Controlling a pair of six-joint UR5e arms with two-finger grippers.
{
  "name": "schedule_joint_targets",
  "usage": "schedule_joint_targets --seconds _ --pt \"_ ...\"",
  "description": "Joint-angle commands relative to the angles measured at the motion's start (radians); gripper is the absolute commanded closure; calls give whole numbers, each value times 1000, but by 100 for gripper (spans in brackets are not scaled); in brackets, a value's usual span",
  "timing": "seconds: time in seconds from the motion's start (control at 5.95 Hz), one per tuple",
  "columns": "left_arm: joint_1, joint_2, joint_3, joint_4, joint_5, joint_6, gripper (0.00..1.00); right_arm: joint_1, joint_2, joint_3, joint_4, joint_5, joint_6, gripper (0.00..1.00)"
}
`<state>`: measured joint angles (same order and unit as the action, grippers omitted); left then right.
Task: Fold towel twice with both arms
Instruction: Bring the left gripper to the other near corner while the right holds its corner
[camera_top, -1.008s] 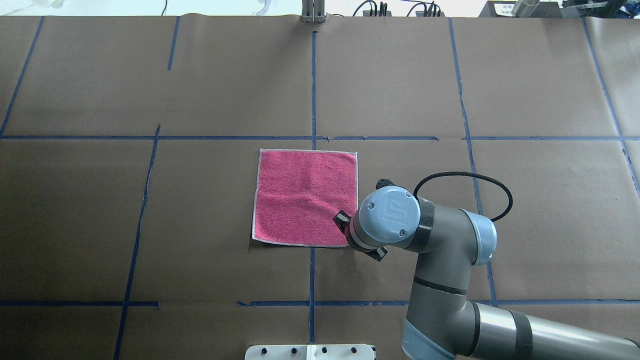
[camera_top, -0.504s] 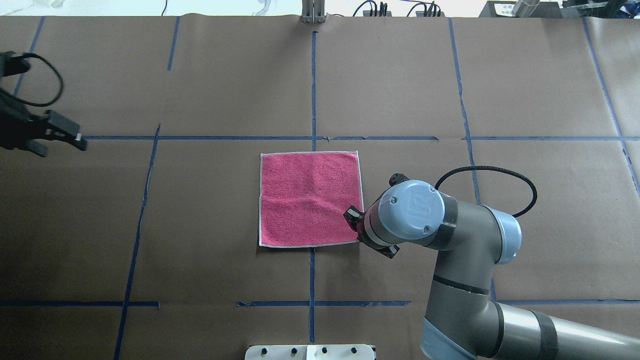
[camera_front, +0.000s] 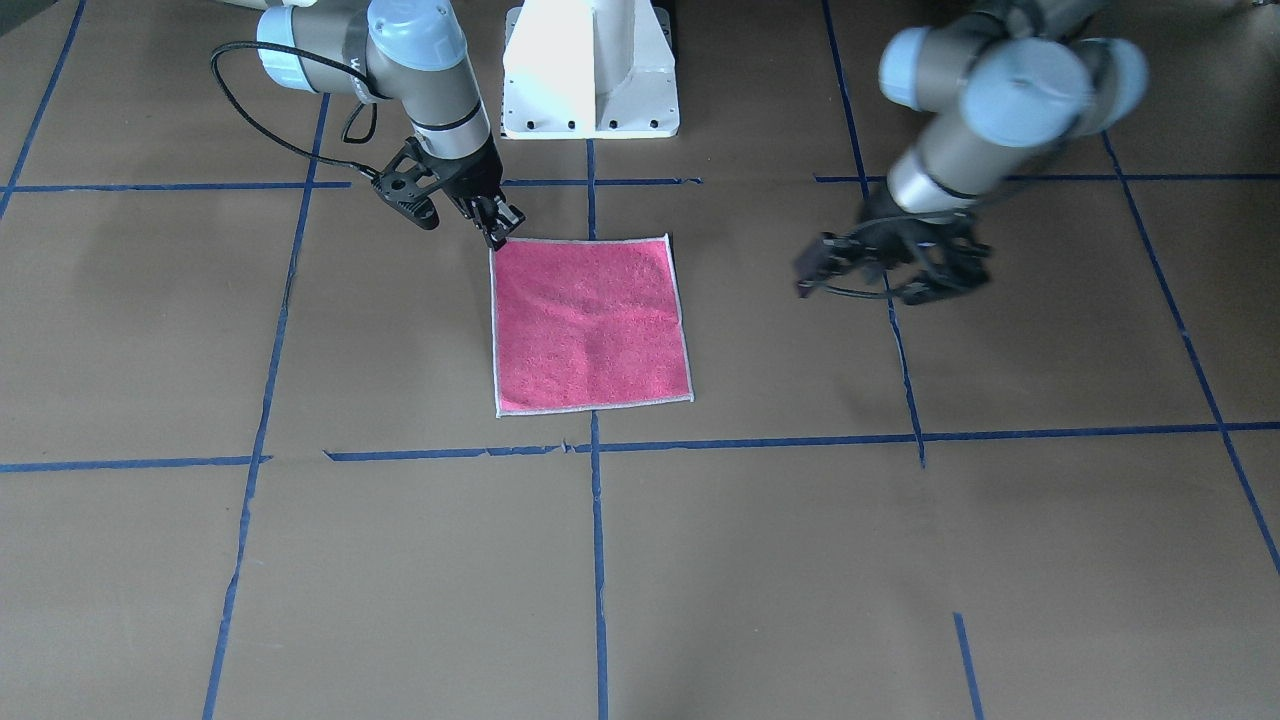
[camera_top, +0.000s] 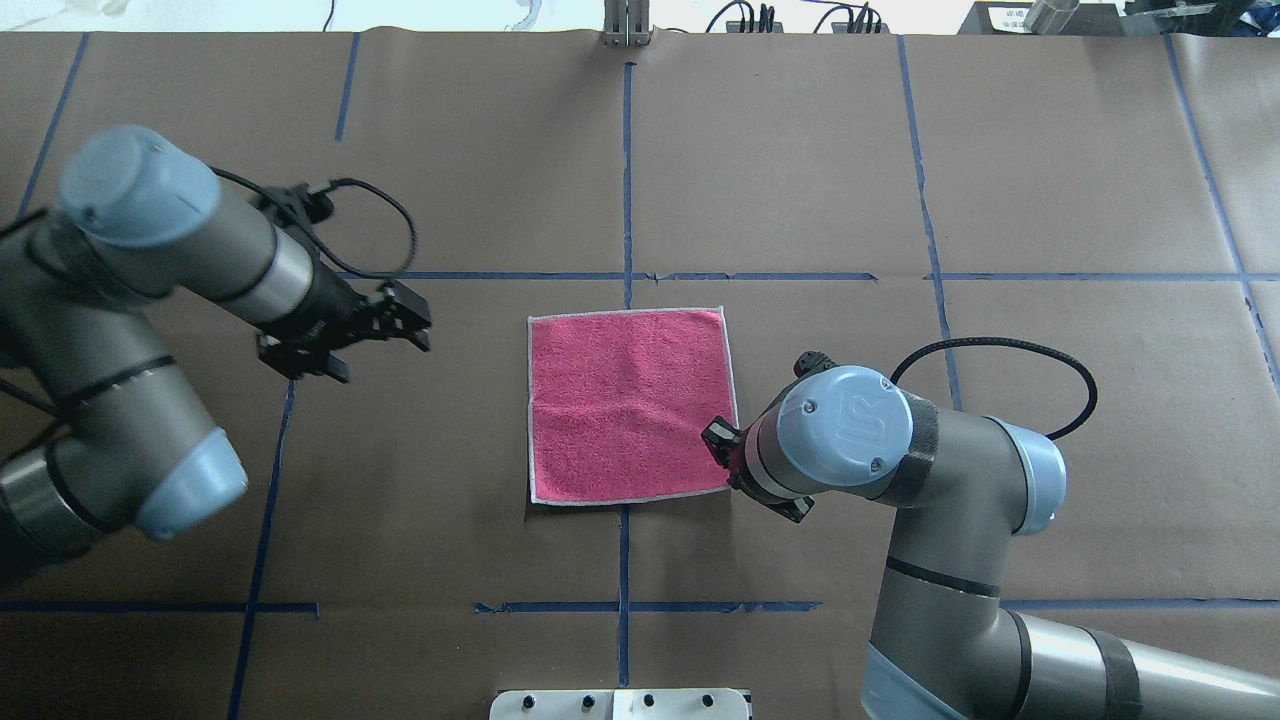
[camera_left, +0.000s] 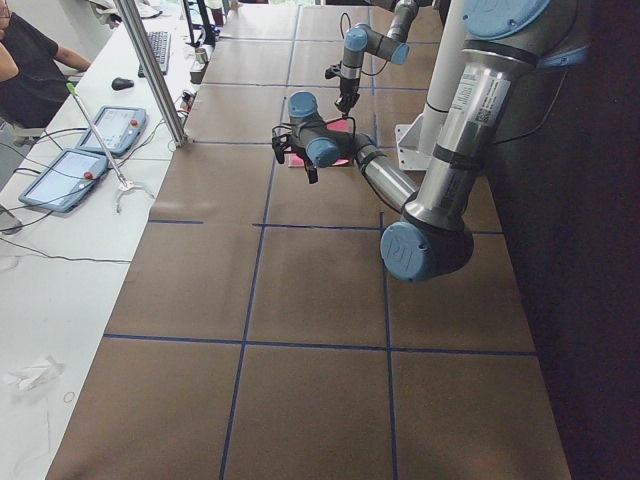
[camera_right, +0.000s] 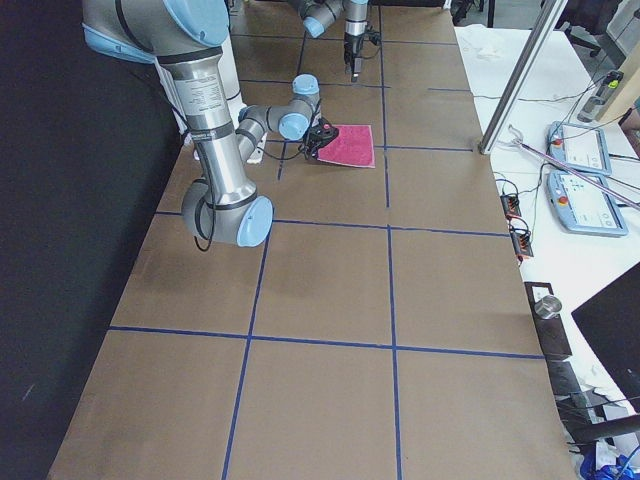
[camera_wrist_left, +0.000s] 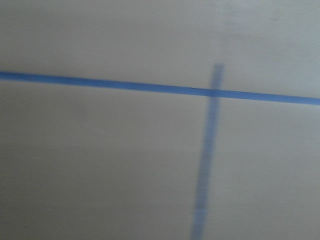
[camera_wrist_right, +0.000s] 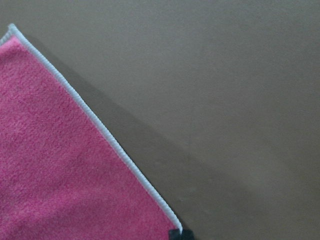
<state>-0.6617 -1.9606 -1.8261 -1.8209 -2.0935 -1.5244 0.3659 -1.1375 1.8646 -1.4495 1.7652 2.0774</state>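
Overhead: right gripper (camera_front: 497, 233) looks pinched on the towel (camera_top: 625, 400) at its 5 o'clock corner. Left gripper (camera_top: 412, 322) hangs open, empty, at 9. I'd grab the 7 corner before lifting.

Rough terry-cloth towel (camera_top: 628, 405), matt brown paper table cover (camera_top: 800, 150)

Blur smears the left end effector (camera_front: 893, 262), its jaw gap seemingly unreadable; the towel (camera_wrist_right: 75, 175) fills only the lower left of the right wrist view.
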Motion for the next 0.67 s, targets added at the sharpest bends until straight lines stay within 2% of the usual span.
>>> schedule_joint_targets --seconds 0.0,0.34,0.5 --pt "211 -73 4 3 188 -275 0 -10 -1 1 0 -4 1 96" --pt "293 -92 28 3 277 -335 0 -15 -2 1 -2 -6 1 96" --pt "295 -98 34 3 279 -336 6 -15 -2 1 -2 -6 1 96"
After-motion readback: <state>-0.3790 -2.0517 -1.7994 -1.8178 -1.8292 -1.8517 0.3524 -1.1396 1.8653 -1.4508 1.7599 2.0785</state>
